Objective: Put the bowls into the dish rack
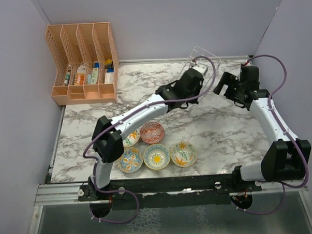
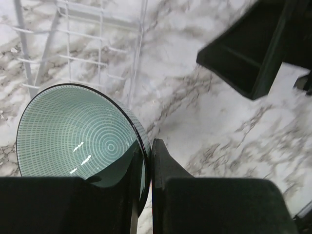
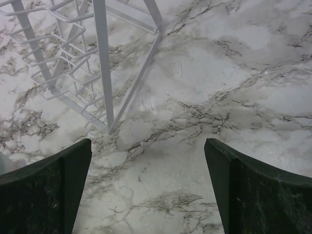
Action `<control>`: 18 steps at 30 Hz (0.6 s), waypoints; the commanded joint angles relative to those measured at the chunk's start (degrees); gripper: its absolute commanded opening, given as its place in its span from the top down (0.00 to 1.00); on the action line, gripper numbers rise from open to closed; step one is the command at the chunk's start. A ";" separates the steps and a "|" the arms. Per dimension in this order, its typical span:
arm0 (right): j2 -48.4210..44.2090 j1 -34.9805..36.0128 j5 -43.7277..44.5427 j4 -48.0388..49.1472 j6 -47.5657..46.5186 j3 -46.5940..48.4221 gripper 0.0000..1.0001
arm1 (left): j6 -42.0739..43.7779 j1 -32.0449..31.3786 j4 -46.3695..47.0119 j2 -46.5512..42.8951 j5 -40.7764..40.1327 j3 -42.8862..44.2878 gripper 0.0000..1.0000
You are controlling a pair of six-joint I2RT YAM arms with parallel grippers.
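Observation:
My left gripper (image 2: 148,161) is shut on the rim of the pale teal bowl (image 2: 78,131) and holds it just in front of the white wire dish rack (image 2: 97,48). In the top view the teal bowl (image 1: 197,70) is at the rack's (image 1: 205,52) near side, at the back of the table. My right gripper (image 3: 148,165) is open and empty above the marble, just right of the rack (image 3: 102,63); it shows in the top view (image 1: 223,85). Several patterned bowls sit near the front: a red one (image 1: 152,131), a blue-orange one (image 1: 130,160), a yellow-centred one (image 1: 156,156) and a floral one (image 1: 183,153).
An orange slotted organizer (image 1: 84,63) with small items stands at the back left. Grey walls close the back and both sides. My left arm (image 1: 140,112) stretches diagonally over the table and hides part of a bowl (image 1: 131,139). The right gripper's black body (image 2: 253,53) is near the rack.

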 commanded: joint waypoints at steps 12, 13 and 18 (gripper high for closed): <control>7.69 -0.23 -5.36 -7.94 -1.78 15.92 0.04 | -39.44 20.92 44.26 -17.18 18.18 -29.88 1.00; 8.09 -0.23 -5.84 -7.80 -2.46 16.21 0.04 | -41.77 20.96 48.08 -17.22 17.44 -32.94 1.00; 8.13 -0.25 -8.84 -5.72 -2.53 14.45 0.04 | -51.03 20.84 58.86 -15.90 14.79 -35.02 1.00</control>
